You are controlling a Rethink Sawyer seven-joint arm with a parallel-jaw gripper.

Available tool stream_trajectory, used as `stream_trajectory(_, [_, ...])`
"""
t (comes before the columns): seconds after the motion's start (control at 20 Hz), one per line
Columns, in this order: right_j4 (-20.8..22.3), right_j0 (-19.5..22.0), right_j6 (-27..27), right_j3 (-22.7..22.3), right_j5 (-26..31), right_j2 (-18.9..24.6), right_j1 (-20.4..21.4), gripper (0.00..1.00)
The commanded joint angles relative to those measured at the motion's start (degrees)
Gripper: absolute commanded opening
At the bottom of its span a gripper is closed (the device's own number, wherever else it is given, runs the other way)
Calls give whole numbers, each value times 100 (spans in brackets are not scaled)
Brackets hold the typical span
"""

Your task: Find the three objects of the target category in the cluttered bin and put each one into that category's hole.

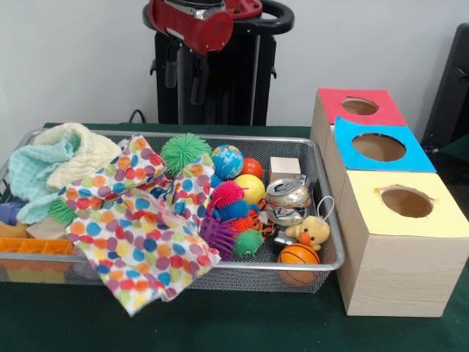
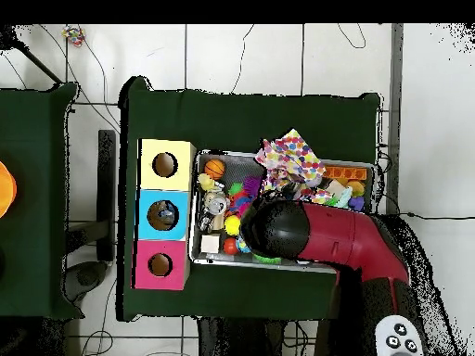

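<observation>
You have a wire mesh bin (image 1: pixel 322 220) on a green table (image 1: pixel 220 323), filled with mixed toys and cloth. At one end of it a polka-dot cloth (image 1: pixel 139 227) spills over the near rim, with a pale green and cream cloth (image 1: pixel 62 161) bunched behind it and an orange ridged piece (image 1: pixel 33 246) at the front corner. Toward the middle you find a green spiky ball (image 1: pixel 183 150), a globe ball (image 1: pixel 227 160), a small orange ball (image 1: pixel 252 167), a yellow ball (image 1: pixel 251 188), a pink spiky ball (image 1: pixel 226 194), a purple spiky toy (image 1: pixel 217 235) and a smaller green spiky ball (image 1: pixel 248 242). At the end nearest the boxes sit a wooden block (image 1: pixel 284 167), a crushed metal can (image 1: pixel 287 200), a yellow plush duck (image 1: pixel 311 233) and a mini basketball (image 1: pixel 298 255) against the front rim. Just beside the bin stand three wooden boxes in a row, each with a round hole on top: a yellow box (image 1: pixel 399 246) nearest, a blue box (image 1: pixel 377 147) in the middle, a red box (image 1: pixel 357 108) farthest. The target category is not marked anywhere you can see. The red and black arm (image 2: pixel 315 236) lies over the bin in the overhead view, covering its middle; the gripper is hidden under the arm there but in plain sight in the front view, where its fingers hang down and stand open.
</observation>
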State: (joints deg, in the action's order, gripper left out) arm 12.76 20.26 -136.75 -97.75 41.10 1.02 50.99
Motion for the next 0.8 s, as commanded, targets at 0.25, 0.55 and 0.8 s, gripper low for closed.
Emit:
stream_trajectory(0.25, [-547, -241, -796, -415, -599, 346, -656, 100])
stream_trajectory(0.55, [-759, -465, -1015, -502, -898, 139, -819, 100])
stream_trajectory(0.8, [-733, -529, -910, -543, -1244, 0, -980, 100])
